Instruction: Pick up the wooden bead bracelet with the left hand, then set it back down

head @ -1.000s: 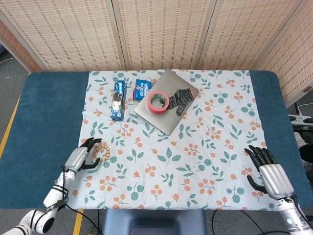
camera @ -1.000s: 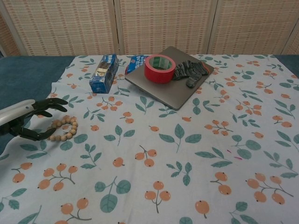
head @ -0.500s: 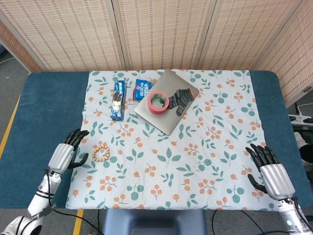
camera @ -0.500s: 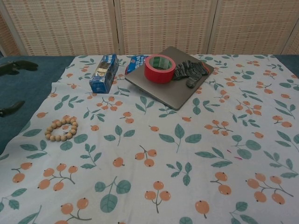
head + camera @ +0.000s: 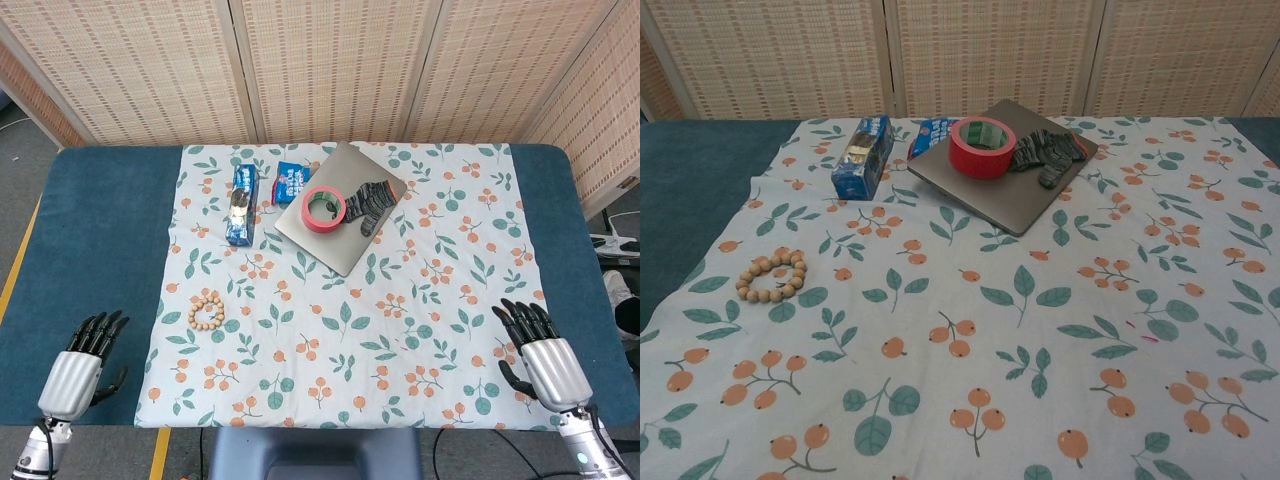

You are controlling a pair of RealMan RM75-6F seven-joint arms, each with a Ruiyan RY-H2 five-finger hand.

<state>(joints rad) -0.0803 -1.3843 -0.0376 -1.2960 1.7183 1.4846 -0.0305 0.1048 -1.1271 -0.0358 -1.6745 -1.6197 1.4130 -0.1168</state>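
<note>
The wooden bead bracelet [image 5: 206,311] lies flat on the patterned cloth near its left edge, also in the chest view as a bead ring [image 5: 772,276]. My left hand [image 5: 80,366] hovers over the blue table near the front left corner, well to the left of the bracelet, fingers apart and holding nothing. My right hand [image 5: 541,355] sits at the front right over the cloth's edge, fingers spread and empty. Neither hand shows in the chest view.
A grey laptop [image 5: 325,235] at the back middle carries a red tape roll [image 5: 324,207] and a dark folded glove [image 5: 370,199]. A blue snack box [image 5: 240,204] and a blue packet [image 5: 291,182] lie to its left. The floral cloth [image 5: 400,330] covers the blue table [image 5: 90,250].
My left hand let go of the bracelet and drew back leftward and toward the front corner, leaving the chest view. The bracelet stays on the cloth. The right hand barely moved.
</note>
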